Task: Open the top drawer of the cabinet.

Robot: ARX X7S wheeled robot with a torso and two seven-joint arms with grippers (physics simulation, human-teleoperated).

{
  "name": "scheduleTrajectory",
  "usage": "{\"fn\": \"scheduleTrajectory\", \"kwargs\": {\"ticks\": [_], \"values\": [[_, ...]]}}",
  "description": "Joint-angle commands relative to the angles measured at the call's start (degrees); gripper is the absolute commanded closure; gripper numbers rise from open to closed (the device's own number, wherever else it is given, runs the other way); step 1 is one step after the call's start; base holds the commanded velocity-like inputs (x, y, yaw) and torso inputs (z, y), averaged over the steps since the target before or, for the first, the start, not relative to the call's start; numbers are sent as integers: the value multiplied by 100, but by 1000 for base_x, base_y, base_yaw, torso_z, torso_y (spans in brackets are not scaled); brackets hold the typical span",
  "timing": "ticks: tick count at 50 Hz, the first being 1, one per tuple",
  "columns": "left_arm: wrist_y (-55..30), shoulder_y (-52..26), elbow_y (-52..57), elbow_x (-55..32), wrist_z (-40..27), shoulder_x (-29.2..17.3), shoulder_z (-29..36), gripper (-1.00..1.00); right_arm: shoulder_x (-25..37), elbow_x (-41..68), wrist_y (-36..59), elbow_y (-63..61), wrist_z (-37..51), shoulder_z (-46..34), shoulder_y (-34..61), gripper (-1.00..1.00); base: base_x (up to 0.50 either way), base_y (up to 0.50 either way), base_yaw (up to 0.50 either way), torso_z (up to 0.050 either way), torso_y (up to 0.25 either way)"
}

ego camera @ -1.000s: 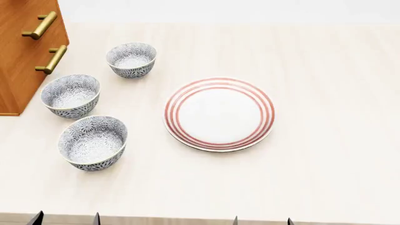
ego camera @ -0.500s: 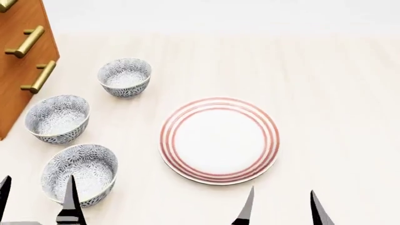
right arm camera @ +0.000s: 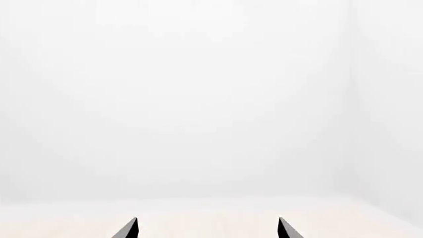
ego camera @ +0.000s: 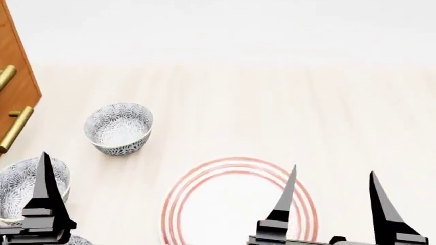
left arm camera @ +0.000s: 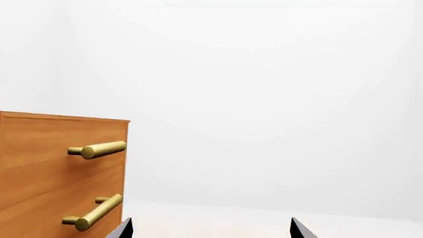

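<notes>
Top drawer [left arm camera: 63, 148] at the far left, highest front on the cabinet [left arm camera: 39, 198], its brass bar handle [left arm camera: 99, 149] sticking out on posts, untouched. Below it, a 2nd matching handle [left arm camera: 94, 213] on the next front. In the head view, only a sliver of the cabinet's side at the left edge, with 2 brass handles partly showing; which drawers those belong to, cannot tell.

Left gripper [left arm camera: 208, 229] near the left edge of the table [ego camera: 272, 102], fingers spread wide apart, nothing between them, well short of any handle. Only 1 dark fingertip [ego camera: 45, 178] visible from the head camera, standing over a patterned bowl [ego camera: 17, 186] at the near left. Another patterned bowl [ego camera: 118, 127] farther back, apart from the cabinet, upright.

Right gripper [ego camera: 332, 191] at the near right, jaws apart too, empty, hovering above the red-ringed plate [ego camera: 204, 204], which is cut off by the near edge of the view. From the right wrist camera, just 2 black fingertips [right arm camera: 130, 229] against pale table and blank white wall.
</notes>
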Motion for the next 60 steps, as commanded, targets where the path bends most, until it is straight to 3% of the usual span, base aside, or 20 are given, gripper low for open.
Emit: {"fn": "scheduleTrajectory", "kwargs": {"ticks": [1,23,33,34,35,36,56,58,60], "values": [[-30,-22,278,-70,-107,-78,-33,-100,95,104,153,-335,77,38,46,-100,500,0,0,0,0],[48,43,287,-74,-252,-168,18,-100,163,289,-59,-162,116,39,-30,-100,500,-3,0,0,1],[41,57,286,-88,-292,-222,50,-100,194,-6,-208,-172,287,-51,-56,-100,20,250,0,0,0],[-818,-353,1145,-693,-638,-630,-382,-100,293,623,651,-916,312,191,-226,-100,0,0,0,0,0],[-1677,-397,1730,-749,-668,-667,-410,-100,312,653,1051,-1005,336,200,-215,-100,0,0,0,0,0],[-1885,-407,1762,-766,-677,-682,-421,-100,324,664,1079,-1036,345,193,-215,-100,0,0,0,0,0],[-1962,-354,1891,-759,-747,-900,-402,-100,419,837,1346,-1298,552,156,-217,-100,18,275,0,0,0],[-1994,-405,1919,-573,-772,-1003,-289,-100,427,839,1299,-1263,550,145,-234,-100,0,0,0,0,0],[-2210,-690,1984,368,-932,-1427,261,-100,439,828,1267,-1224,554,126,-255,-100,0,0,0,0,0]]}}
